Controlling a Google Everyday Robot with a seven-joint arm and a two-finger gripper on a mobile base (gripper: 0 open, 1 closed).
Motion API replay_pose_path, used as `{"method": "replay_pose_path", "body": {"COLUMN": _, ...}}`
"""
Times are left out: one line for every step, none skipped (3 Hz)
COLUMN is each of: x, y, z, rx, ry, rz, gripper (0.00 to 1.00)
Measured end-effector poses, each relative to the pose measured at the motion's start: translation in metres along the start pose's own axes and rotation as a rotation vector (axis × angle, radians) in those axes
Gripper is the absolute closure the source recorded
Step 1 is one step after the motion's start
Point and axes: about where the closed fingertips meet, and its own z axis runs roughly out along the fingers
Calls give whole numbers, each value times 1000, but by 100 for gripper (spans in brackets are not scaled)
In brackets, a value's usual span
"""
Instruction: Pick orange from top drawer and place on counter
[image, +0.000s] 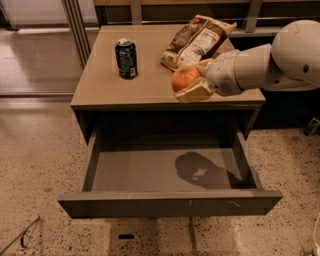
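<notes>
Position of gripper: my gripper (190, 81) is over the front right part of the surface (145, 86), close to its front edge and above the open drawer (170, 204). My arm (270, 62) reaches in from the right side of the view, its white casing crossing the right edge of the surface.

State of jaws: the jaws are clamped on the orange (184, 78). One pale jaw lies under the fruit and the other sits behind its upper right side. The fruit's left and front faces are exposed and show a glossy skin.

Location of orange: it is out of the drawer and held in the jaws a little above the surface, just in front of the bag (197, 40). The lower jaw hangs clear of the surface. The orange is apart from the bag and well apart from the can (126, 58).

Drawer: pulled fully forward, front panel towards the camera. Its grey bottom carries a dark shadow (200, 170) right of centre, below my gripper.

Other items on the surface: a dark soda can stands upright at the left, towards the rear. A brown and white snack bag lies flat at the rear right, angled across the corner.

Surroundings: the cabinet (85, 122) stands on a speckled floor (35, 165).
</notes>
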Motion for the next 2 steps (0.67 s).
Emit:
{"method": "replay_pose_path", "body": {"x": 10, "y": -18, "z": -1, "rx": 67, "ry": 1, "rz": 14, "gripper": 100}}
{"method": "replay_pose_path", "body": {"x": 25, "y": -52, "z": -5, "rx": 173, "ry": -5, "rz": 35, "gripper": 100}}
